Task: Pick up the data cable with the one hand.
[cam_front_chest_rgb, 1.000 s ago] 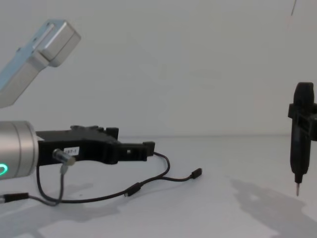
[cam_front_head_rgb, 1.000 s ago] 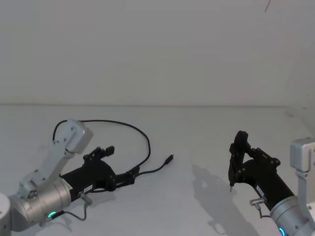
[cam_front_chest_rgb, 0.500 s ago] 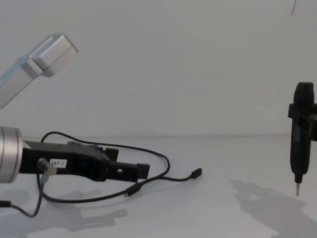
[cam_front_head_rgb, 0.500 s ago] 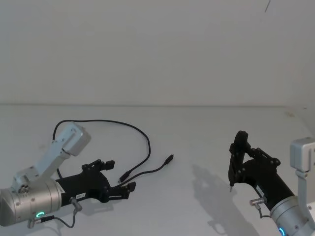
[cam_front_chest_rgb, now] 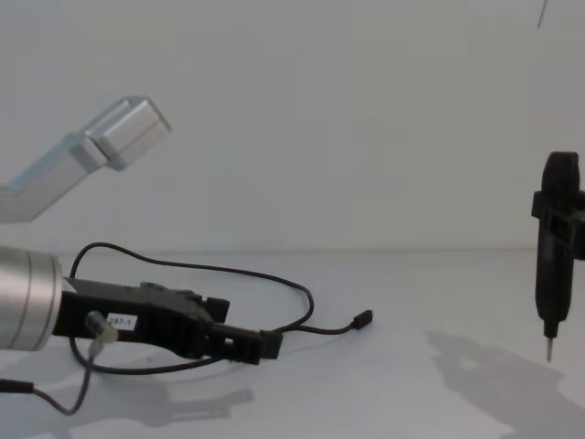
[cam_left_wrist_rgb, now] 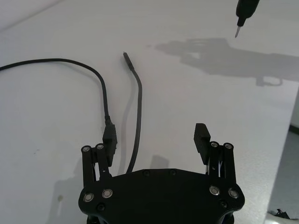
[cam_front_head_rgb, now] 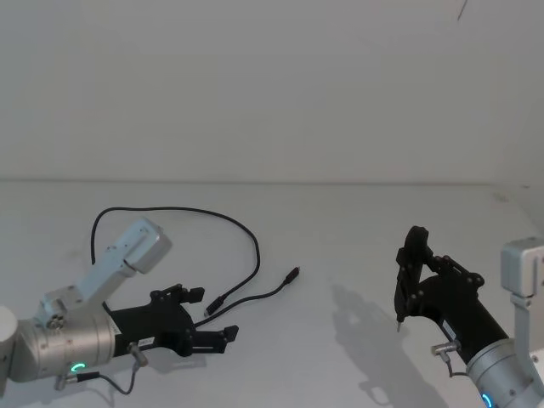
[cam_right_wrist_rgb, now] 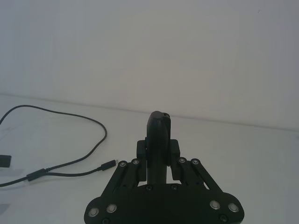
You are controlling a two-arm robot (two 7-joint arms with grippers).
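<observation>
Left wrist view: the left gripper (cam_left_wrist_rgb: 155, 140) is hovering wide open, empty, straddling one strand of the data cable (cam_left_wrist_rgb: 138, 93) looping across the table (cam_front_head_rgb: 340, 238) (looks limp, light, so best pinched on that strand) — the right gripper (cam_front_head_rgb: 410, 263) is sitting well apart from the cable.

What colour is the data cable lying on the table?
The data cable is black along its whole length; the head view shows it best.

The left gripper (cam_front_head_rgb: 212, 313) reaches forward, jaws apart; the right gripper (cam_front_head_rgb: 399, 316) hangs closed.
</observation>
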